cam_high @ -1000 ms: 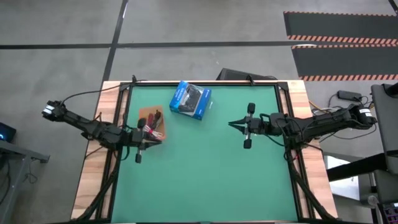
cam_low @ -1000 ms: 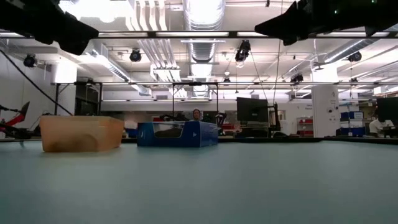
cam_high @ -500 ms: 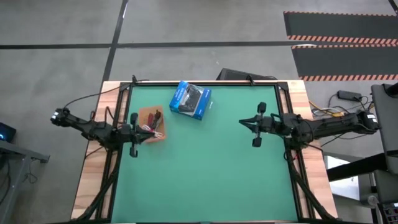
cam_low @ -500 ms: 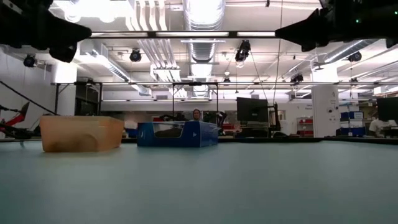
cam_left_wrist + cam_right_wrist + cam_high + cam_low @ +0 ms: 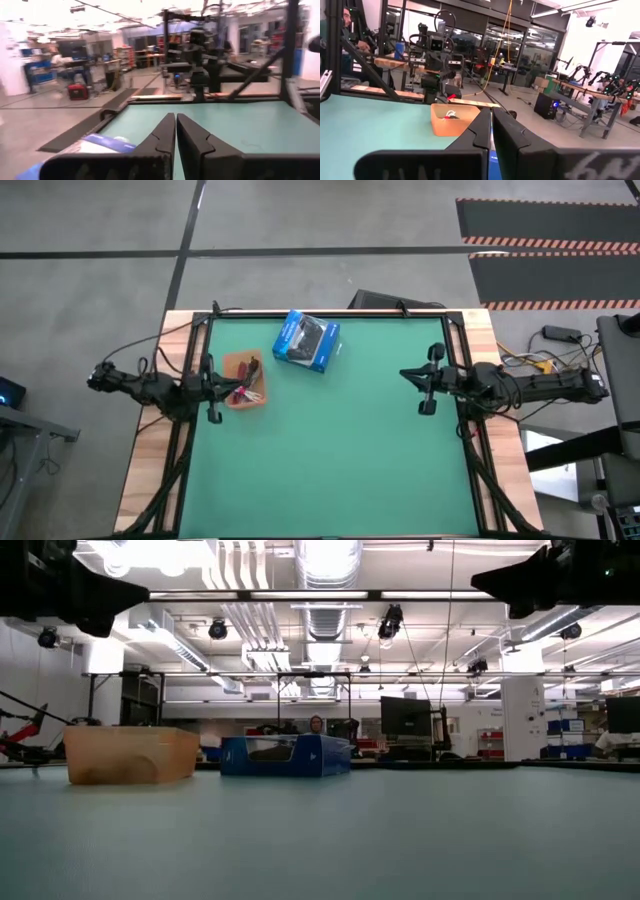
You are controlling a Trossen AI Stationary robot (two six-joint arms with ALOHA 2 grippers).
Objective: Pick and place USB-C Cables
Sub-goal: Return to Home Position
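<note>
The USB-C cables (image 5: pixel 246 384) lie bundled in the flat brown tray (image 5: pixel 252 398) at the table's far left. Red and white cords show there; I cannot make out the others. The right wrist view shows them in the tray too (image 5: pixel 451 116). My left gripper (image 5: pixel 228 388) is shut and empty, above the table at the tray's left edge. My right gripper (image 5: pixel 404 373) is shut and empty, above the table's right part, pointing toward the tray. Their shut fingers show in the wrist views (image 5: pixel 176 119) (image 5: pixel 491 114).
A blue box with a black picture (image 5: pixel 307 341) lies at the far side of the green mat, right of the tray; it also shows in the low view (image 5: pixel 285 755). Wooden rails run along the table's left and right sides. People sit in the room behind.
Both arms have drawn back with their grippers shut. My left gripper has gone from over the tray toward the table's left edge. My right gripper has gone from near the middle toward the right edge. The tray and the cables have stayed where they were.
</note>
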